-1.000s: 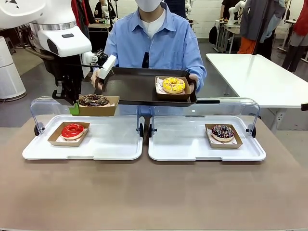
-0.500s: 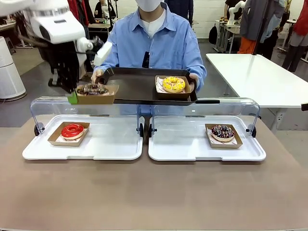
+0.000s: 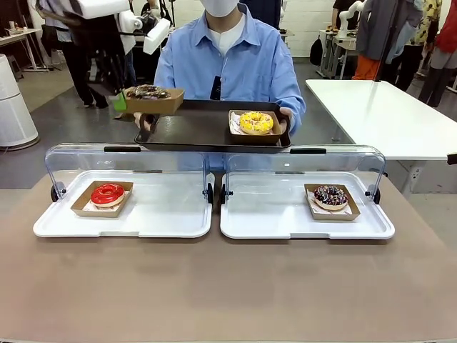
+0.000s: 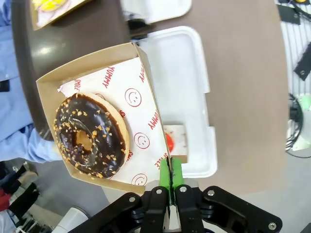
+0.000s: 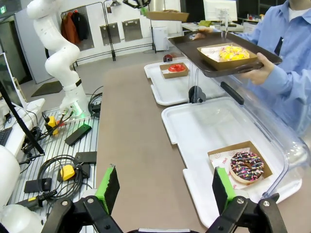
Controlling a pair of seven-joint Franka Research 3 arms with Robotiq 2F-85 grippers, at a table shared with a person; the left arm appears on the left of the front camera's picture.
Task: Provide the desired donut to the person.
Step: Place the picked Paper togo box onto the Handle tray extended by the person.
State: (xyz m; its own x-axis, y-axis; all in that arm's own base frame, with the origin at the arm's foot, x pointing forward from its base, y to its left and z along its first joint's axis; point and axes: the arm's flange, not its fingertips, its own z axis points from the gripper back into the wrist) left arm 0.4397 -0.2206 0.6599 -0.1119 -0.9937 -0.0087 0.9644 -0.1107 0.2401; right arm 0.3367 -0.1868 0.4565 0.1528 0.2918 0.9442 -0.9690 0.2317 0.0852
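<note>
The person (image 3: pixel 228 61) in the light blue shirt stands across the counter (image 3: pixel 228 286), holding a dark tray (image 3: pixel 200 128) that already carries a yellow donut (image 3: pixel 256 122) in its box. The left gripper (image 4: pixel 170 182) has its jaws pinched tight on the side wall of a cardboard box (image 3: pixel 153 101), and the chocolate donut (image 4: pixel 90 134) with nut crumbs lies in that box, out ahead of the jaws and off to one side of the pinched edge. In the front view the box hangs level above the tray's near-left corner, the jaws on its outer end, so the bare stretch of tray lies beyond the box, away from the jaws and toward the yellow donut. The move likely turns on this: the box has to travel onward from the jaws and down before it can rest on the tray, and its long side runs roughly along the tray's length. The right gripper (image 5: pixel 165 187) hangs well apart, jaws wide and holding nothing, well above the counter with the sprinkled donut (image 5: pixel 248 166) ahead of them to one side. The left arm is much the nearer to the tray.
</note>
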